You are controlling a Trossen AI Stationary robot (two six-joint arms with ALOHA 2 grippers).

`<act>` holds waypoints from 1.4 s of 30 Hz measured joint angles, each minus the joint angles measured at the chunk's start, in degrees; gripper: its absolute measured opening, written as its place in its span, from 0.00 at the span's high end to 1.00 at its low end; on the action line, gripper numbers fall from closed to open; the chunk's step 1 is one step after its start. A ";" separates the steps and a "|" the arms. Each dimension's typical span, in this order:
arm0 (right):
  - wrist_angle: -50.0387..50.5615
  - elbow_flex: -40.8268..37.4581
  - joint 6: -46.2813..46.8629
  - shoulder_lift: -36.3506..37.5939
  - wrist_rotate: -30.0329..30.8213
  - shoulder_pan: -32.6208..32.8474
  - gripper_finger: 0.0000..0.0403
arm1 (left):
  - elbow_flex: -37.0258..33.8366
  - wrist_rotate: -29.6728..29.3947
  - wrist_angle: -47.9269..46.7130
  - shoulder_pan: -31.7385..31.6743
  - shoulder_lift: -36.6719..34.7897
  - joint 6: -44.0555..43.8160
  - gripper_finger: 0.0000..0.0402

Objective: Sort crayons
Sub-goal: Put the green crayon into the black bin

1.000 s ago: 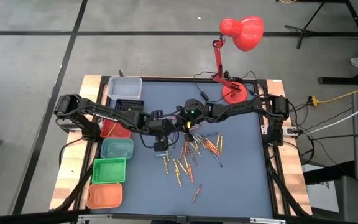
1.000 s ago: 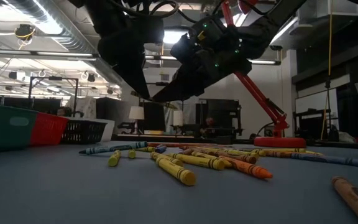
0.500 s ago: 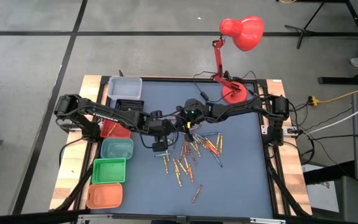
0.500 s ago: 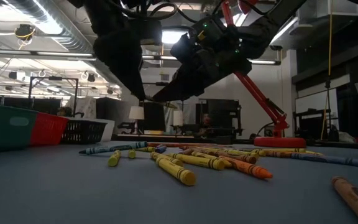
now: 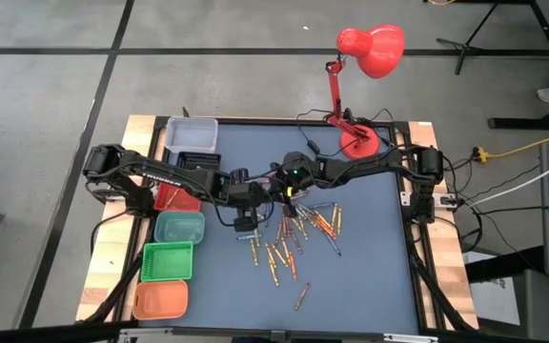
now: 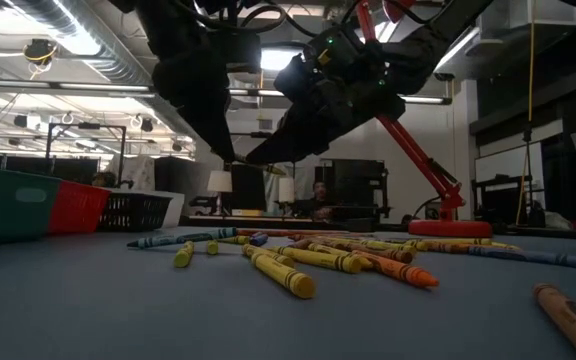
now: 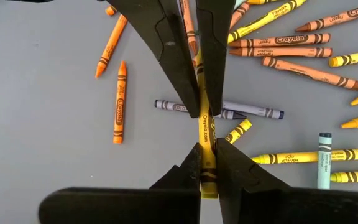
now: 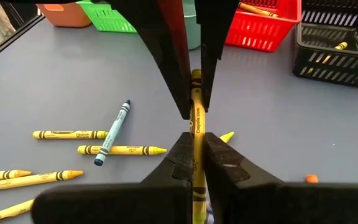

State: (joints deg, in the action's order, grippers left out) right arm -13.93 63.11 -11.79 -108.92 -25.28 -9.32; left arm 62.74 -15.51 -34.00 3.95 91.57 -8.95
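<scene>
A yellow crayon (image 7: 202, 134) is held above the table between both grippers, which meet over the table's middle. My left gripper (image 7: 204, 163) is shut on one end and my right gripper (image 8: 195, 155) on the other. In the low view the two grippers meet at the crayon (image 6: 230, 155), clear of the tabletop. Many more crayons (image 5: 298, 231) lie loose on the blue-grey mat under and to the right of the grippers, in yellow, orange, brown, blue and grey. My left gripper pinches the yellow crayon near one end (image 7: 204, 177) between its two fingers, slanting down from the table's left. The crayon runs forward from the fingers, lifted clear of the table. My right gripper pinches the same crayon near its other end (image 8: 196, 168) between its two fingers, slanting down from the table's right. The crayon runs forward into the left gripper's fingers (image 8: 178, 81).
Along the table's left side stand several small bins: grey (image 5: 192, 131), black (image 5: 196, 158), red (image 5: 173, 199), teal (image 5: 179, 227), green (image 5: 168, 260) and orange (image 5: 160, 300). A red desk lamp (image 5: 358, 143) stands at the far right. A lone crayon (image 5: 301, 295) lies toward the near edge.
My left gripper has shifted a little toward the table's left edge. The yellow crayon stays in the air between both grippers.
</scene>
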 joint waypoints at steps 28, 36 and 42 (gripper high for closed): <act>14.07 0.00 0.11 0.02 17.33 -0.09 0.69 | 0.02 -17.09 -36.83 -8.17 -4.27 -7.08 0.98; 15.31 0.00 0.11 0.02 17.20 -0.07 0.69 | 0.02 -18.02 -46.72 -11.94 -4.26 -13.19 0.98; 18.17 0.00 -0.07 0.63 17.18 -0.07 0.69 | 0.02 -17.75 -46.48 -13.97 -4.26 -13.28 0.98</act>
State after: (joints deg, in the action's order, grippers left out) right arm 4.24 63.11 -11.86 -108.29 -8.10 -9.39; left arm 62.76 -33.26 -80.48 -10.02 87.31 -22.23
